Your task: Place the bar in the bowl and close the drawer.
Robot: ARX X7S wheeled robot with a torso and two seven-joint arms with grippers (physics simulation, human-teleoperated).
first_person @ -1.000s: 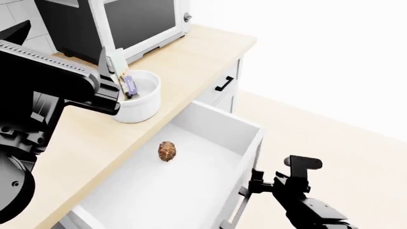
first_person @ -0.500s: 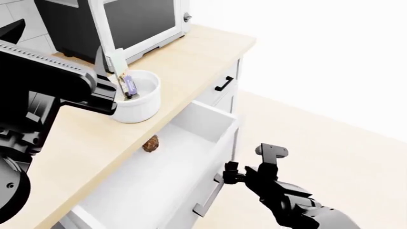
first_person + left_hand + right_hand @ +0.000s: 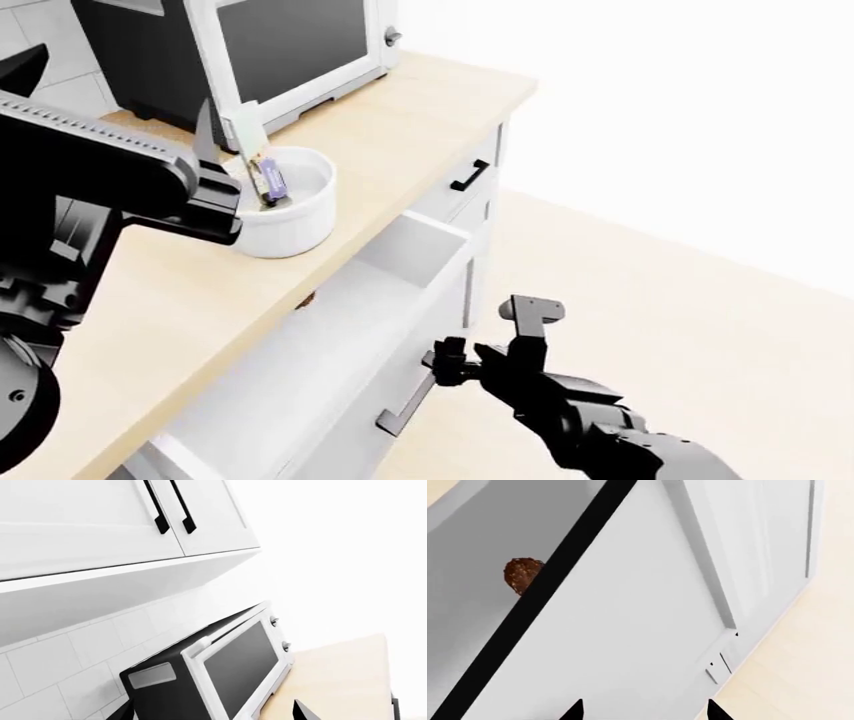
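The purple-blue bar (image 3: 272, 181) stands tilted inside the white bowl (image 3: 296, 222) on the wooden counter. My left gripper (image 3: 224, 126) hovers above the counter to the left of the bowl, open and empty. The left wrist view shows its tips wide apart (image 3: 215, 713), pointing at the oven. The wide white drawer (image 3: 310, 362) stands partly open below the counter edge. My right gripper (image 3: 449, 360) is against the drawer's front panel (image 3: 627, 630). It is open (image 3: 644, 711), with nothing between its fingers.
A brown nut-like ball (image 3: 522, 574) lies in the drawer, almost hidden under the counter edge (image 3: 306, 299). A black-and-white toaster oven (image 3: 267, 45) stands at the counter's back. A narrow drawer front with a short black handle (image 3: 470, 175) is to the right. Upper cabinets (image 3: 100, 525) hang overhead.
The drawer has slid well inward with my right gripper following its front. The brown ball has passed under the counter edge. The left arm, bar and bowl have barely moved.
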